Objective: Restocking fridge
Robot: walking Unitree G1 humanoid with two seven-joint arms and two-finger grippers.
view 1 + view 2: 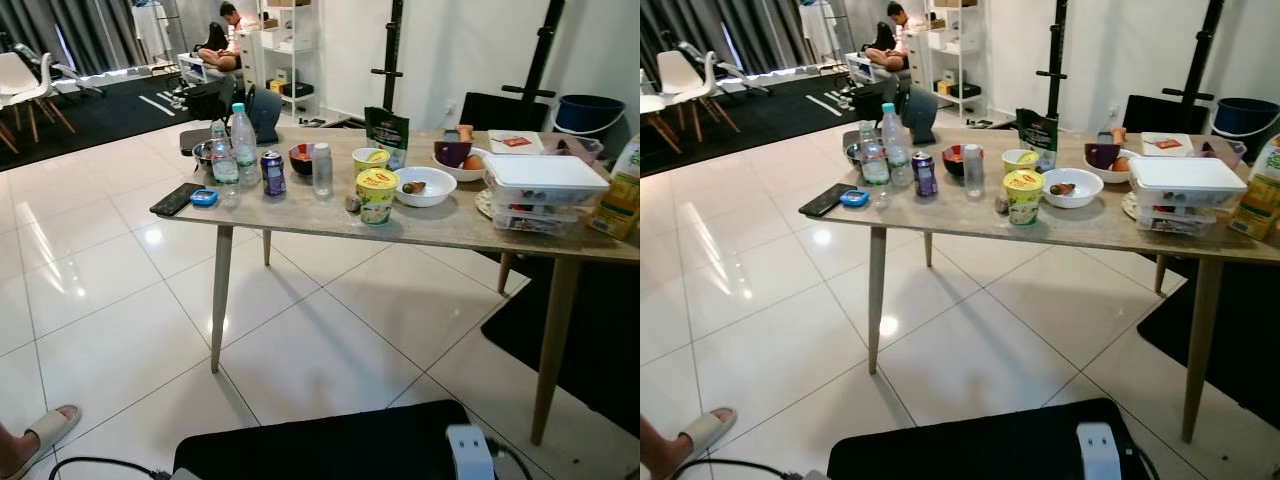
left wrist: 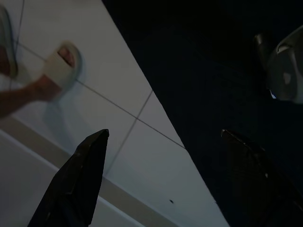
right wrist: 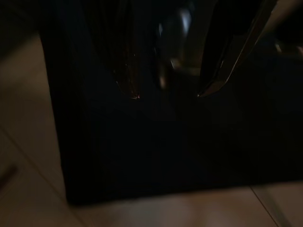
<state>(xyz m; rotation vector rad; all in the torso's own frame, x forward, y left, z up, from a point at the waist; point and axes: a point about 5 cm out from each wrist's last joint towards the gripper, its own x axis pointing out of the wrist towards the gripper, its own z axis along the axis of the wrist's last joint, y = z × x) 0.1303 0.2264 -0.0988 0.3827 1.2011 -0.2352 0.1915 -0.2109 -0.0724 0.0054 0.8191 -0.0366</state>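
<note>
Tabletop [image 1: 330, 222] stock: water bottles [image 1: 243, 146], soda can [image 1: 272, 172], cup noodles [image 1: 377, 193], lidded boxes [image 1: 545, 190] — approach squarely, stop near the edge. Left claw [image 2: 161, 156] wide, empty; right claw [image 3: 165, 94] slightly parted, empty.

Desk [image 1: 440, 225] front edge at frame centre bare; bottles [image 1: 236, 145], can [image 1: 272, 172], cups [image 1: 376, 193] crowd left-centre; stacked containers [image 1: 545, 190] block right.

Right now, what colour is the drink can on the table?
Purple, the drink can beside the water bottles; left eye view shows it best.
</note>
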